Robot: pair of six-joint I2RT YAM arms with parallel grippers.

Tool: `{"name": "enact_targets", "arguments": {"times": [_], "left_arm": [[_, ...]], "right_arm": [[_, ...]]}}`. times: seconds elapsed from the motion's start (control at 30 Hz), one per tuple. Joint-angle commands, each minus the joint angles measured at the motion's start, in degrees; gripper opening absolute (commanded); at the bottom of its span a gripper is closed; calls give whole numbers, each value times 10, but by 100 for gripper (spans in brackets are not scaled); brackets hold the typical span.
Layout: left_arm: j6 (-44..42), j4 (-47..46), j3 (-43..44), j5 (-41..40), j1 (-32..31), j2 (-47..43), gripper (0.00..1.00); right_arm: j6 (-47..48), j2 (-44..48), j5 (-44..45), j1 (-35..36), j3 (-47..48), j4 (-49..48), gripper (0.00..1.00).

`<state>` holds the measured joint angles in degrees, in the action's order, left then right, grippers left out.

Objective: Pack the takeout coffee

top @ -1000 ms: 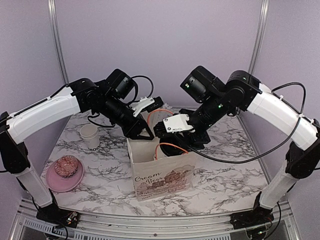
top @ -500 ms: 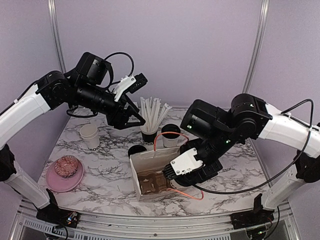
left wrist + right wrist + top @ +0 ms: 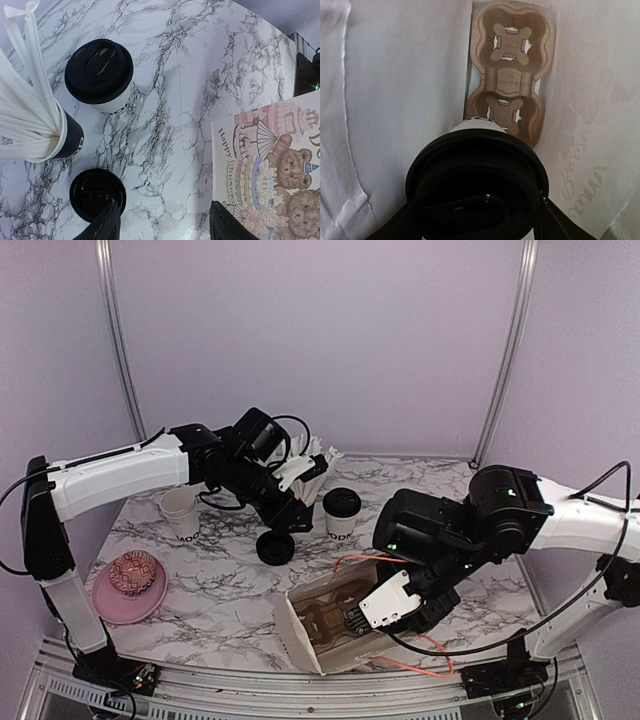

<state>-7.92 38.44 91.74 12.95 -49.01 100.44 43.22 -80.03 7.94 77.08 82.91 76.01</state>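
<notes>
Bag [image 3: 265,165] lettered "Happy", lidded cup [image 3: 477,175] in right end effector [image 3: 477,222]

**Marble top, busy toward the back**

The veined marble table [image 3: 220,585] carries a pink plate [image 3: 120,613] at lower left and a lidless white cup [image 3: 181,512] above it. One lidded coffee cup [image 3: 341,512] and a loose black lid sit centre. A black cup of straws [image 3: 71,139] sits beside them, and a tipped paper bag [image 3: 298,628] lies at bottom centre.

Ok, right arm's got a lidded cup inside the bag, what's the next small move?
Probably ease the lidded cup forward into the carrier's nearer pocket. The right gripper holds it just short of that pocket, and both pockets look empty.
</notes>
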Motion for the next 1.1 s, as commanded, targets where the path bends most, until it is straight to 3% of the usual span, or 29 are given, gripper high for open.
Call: {"name": "enact_targets", "arguments": {"times": [0.0, 0.33, 0.7, 1.07], "left_arm": [[21, -55, -22, 35, 1, 2, 61], [37, -69, -36, 87, -2, 13, 61], [54, -86, -46, 121, -8, 37, 61], [61, -100, -54, 165, -20, 82, 59]], "right_arm": [[-6, 17, 55, 18, -15, -32, 37], [34, 82, 77, 72, -76, -117, 37], [65, 115, 69, 116, -154, -138, 35], [78, 124, 193, 116, -192, -203, 33]]}}
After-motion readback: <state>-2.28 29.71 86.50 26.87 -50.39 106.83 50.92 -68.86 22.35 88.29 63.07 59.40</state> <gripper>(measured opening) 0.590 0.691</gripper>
